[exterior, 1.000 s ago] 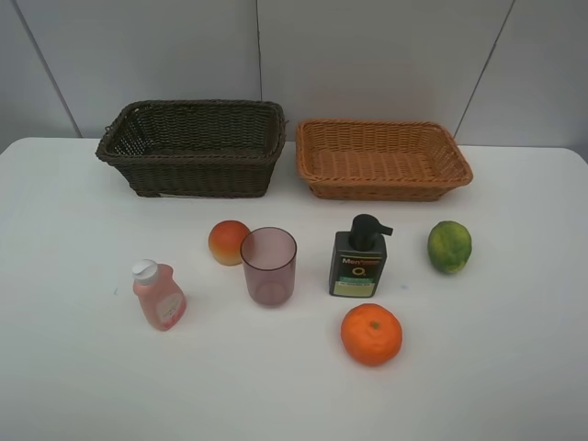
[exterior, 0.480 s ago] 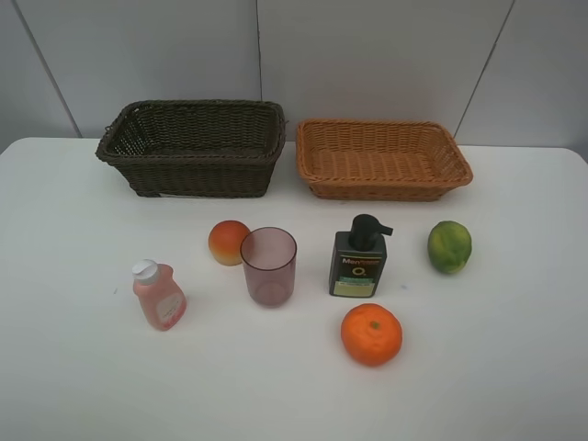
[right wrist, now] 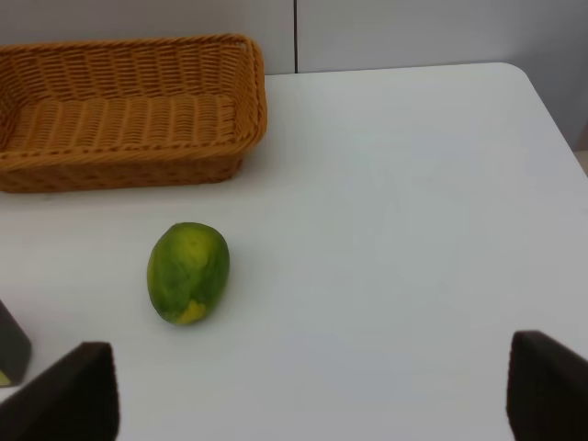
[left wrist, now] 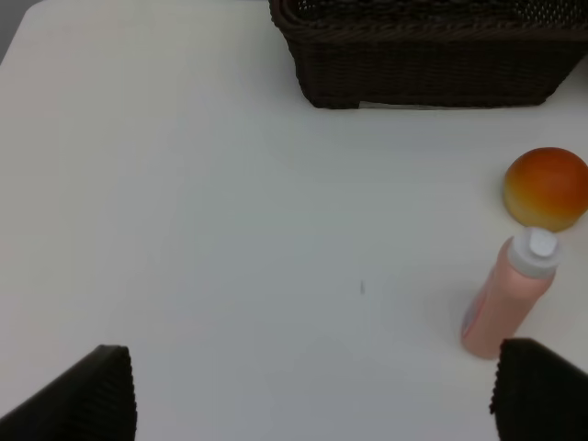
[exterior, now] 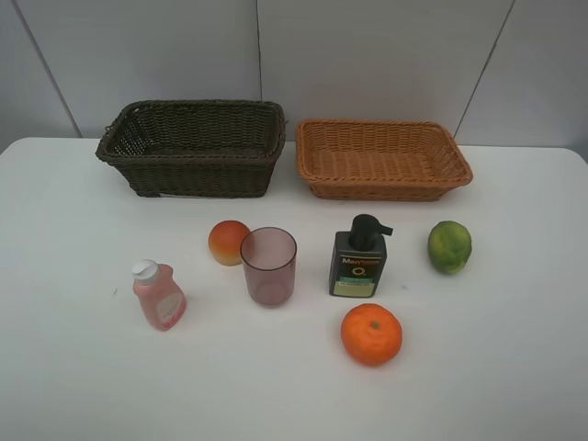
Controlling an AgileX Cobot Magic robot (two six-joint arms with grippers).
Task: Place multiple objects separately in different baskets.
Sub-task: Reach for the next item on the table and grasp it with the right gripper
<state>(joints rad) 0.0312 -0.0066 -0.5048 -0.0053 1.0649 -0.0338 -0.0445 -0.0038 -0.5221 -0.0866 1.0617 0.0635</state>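
On the white table stand a dark brown basket (exterior: 193, 147) at the back left and an orange-tan basket (exterior: 381, 158) at the back right, both empty. In front lie a peach (exterior: 228, 242), a purple cup (exterior: 268, 265), a pink bottle (exterior: 158, 295), a dark pump bottle (exterior: 359, 258), a green fruit (exterior: 449, 246) and an orange (exterior: 371, 333). No arm shows in the high view. The left gripper (left wrist: 312, 395) is open over bare table, beside the pink bottle (left wrist: 508, 294) and peach (left wrist: 546, 188). The right gripper (right wrist: 312, 395) is open, near the green fruit (right wrist: 188, 272).
The dark basket's wall (left wrist: 432, 55) shows in the left wrist view. The orange-tan basket (right wrist: 129, 110) and a corner of the pump bottle (right wrist: 9, 354) show in the right wrist view. A grey panelled wall stands behind the table.
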